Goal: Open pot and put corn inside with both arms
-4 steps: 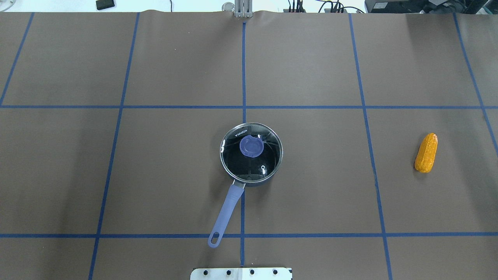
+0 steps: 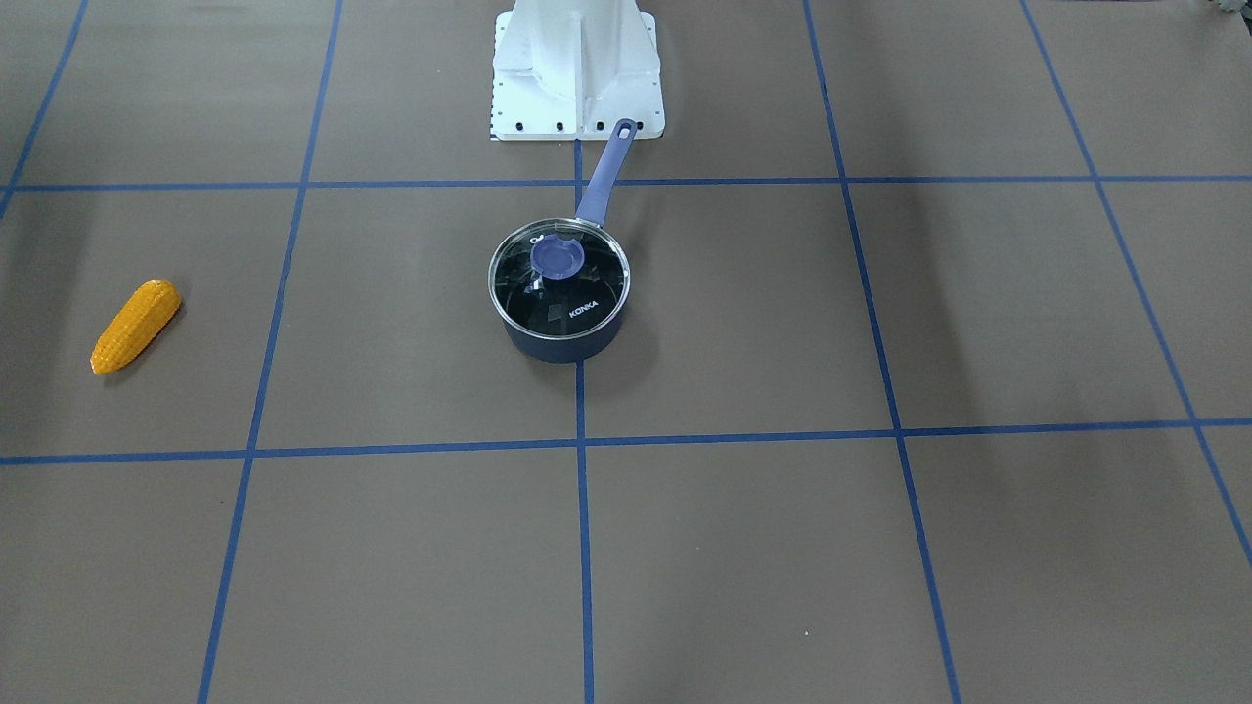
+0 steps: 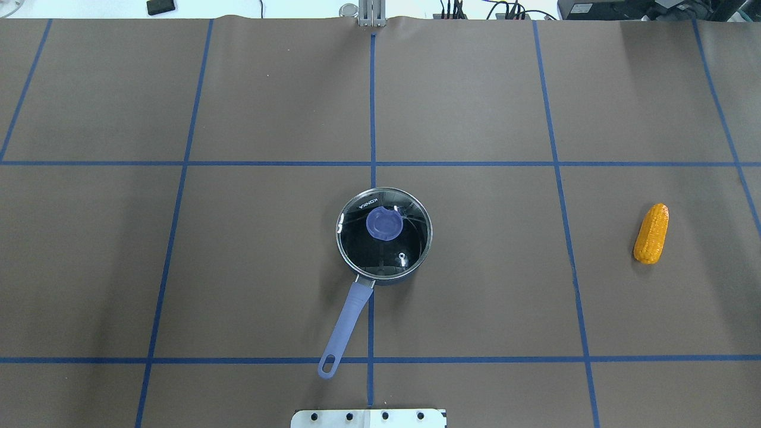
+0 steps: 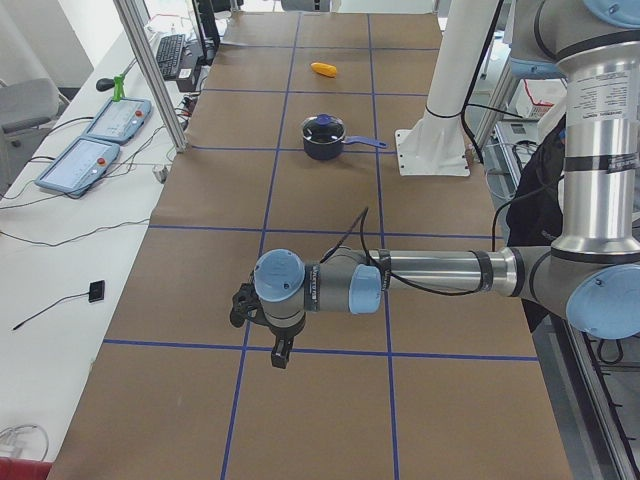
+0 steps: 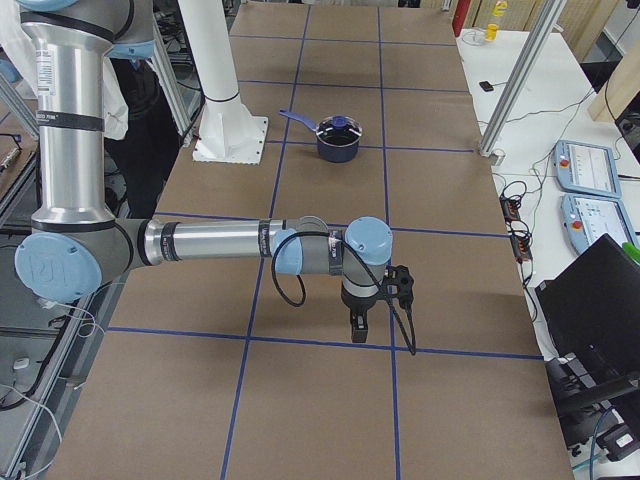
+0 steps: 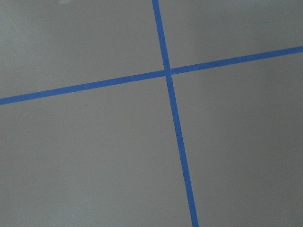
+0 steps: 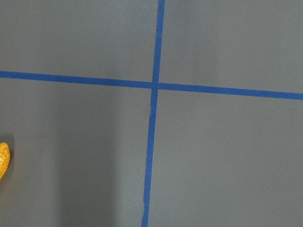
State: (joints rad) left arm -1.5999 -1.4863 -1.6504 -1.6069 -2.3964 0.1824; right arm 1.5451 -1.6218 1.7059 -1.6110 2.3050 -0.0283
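The navy pot stands at the table's middle with its glass lid on it, purple knob on top. Its lavender handle points toward the robot base. It also shows in the front view. The corn lies flat far out on the robot's right, alone; its tip shows in the right wrist view. My left gripper hangs above the table's left end, far from the pot. My right gripper hangs above the right end. I cannot tell whether either is open or shut.
The white base block stands just behind the handle's end. Blue tape lines divide the brown table cover. Aluminium posts and control pendants stand along the far side, off the cover.
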